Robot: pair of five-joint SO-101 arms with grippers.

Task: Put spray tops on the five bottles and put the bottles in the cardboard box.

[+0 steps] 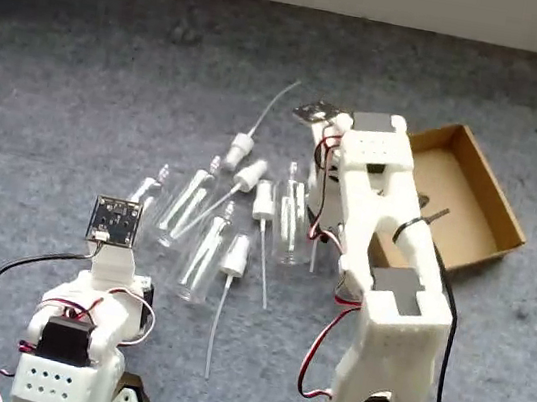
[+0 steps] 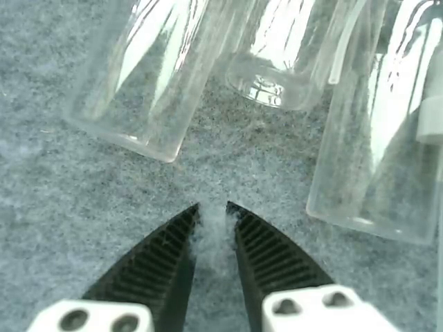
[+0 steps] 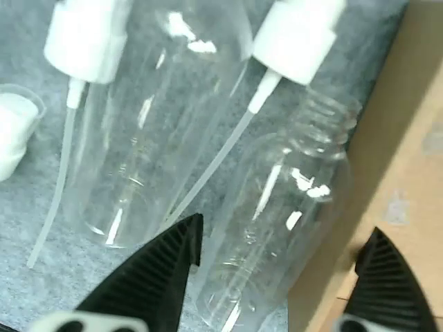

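the right gripper (image 3: 285, 232) is spread wide, its jaws on either side of an uncapped bottle (image 3: 304, 152) that lies with its threaded neck pointing away from the wrist. whether the jaws touch it i cannot tell. just beside that bottle is the cardboard box (image 3: 415, 138). on the bottle's other side lies a second bottle (image 3: 138, 138). past the necks sit a white spray top (image 3: 297, 34) and another spray top (image 3: 86, 34), their thin tubes trailing back along the bottles.

the left gripper (image 2: 213, 211) shows only a narrow gap and holds nothing. it sits low over the grey carpet (image 2: 69, 194), near the flat bases of three clear bottles (image 2: 145, 76). from above, the bottles lie clustered on the carpet between the arms, beside the box.
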